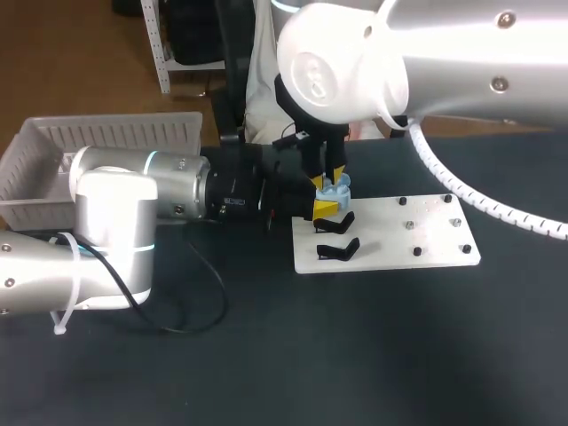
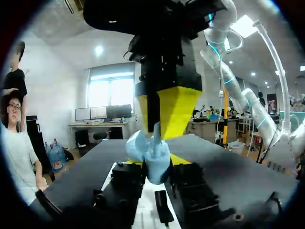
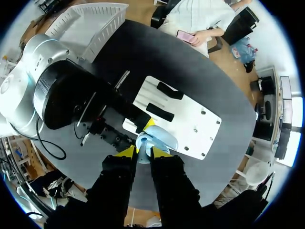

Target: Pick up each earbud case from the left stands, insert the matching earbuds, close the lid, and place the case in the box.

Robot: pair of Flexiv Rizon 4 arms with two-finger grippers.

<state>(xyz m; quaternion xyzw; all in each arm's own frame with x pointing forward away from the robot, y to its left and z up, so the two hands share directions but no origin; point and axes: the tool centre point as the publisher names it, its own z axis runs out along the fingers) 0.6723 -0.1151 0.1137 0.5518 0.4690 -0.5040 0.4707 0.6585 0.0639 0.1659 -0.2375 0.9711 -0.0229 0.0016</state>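
**A:** Where's the case [image 1: 335, 187]?

**B:** Off the table [image 1: 355, 355], at the left end of the white board [image 1: 399, 232], close to the two black stands [image 1: 338, 249]. Both arms meet on it. The left arm [image 1: 115, 222] lies level and comes in from the side, and the right arm [image 1: 444, 53] comes down from above.

**A:** And the jaws?

**B:** The left jaws are nearly closed, with the case's lower part pressed between them. The right jaws are narrower still and pinch a thin pale-blue edge at the top.

**A:** Which way does it point?

**B:** In the left wrist view the case [image 2: 153, 155] stands roughly upright. Its long axis runs up into the right jaws' yellow tips [image 2: 174, 107], and a rounded lobe leans off to one side. That lobe may be an open lid, but I can't be sure.

**A:** What's hard to see?

**B:** From the head view the case is a small blue blob. The right arm's big white joint blocks the space behind it, so its axis can't be read there. In the left wrist view the left jaws' own tips show only as yellow slivers beside the case. I can't tell whether earbuds are inside.

**A:** Does any view add something?

**B:** The right wrist view looks straight down. It shows the case [image 3: 157, 139] just ahead of its own tips, with the bulk of the case over the board's edge. The head view also shows a white basket [image 1: 98, 142] behind the left arm.
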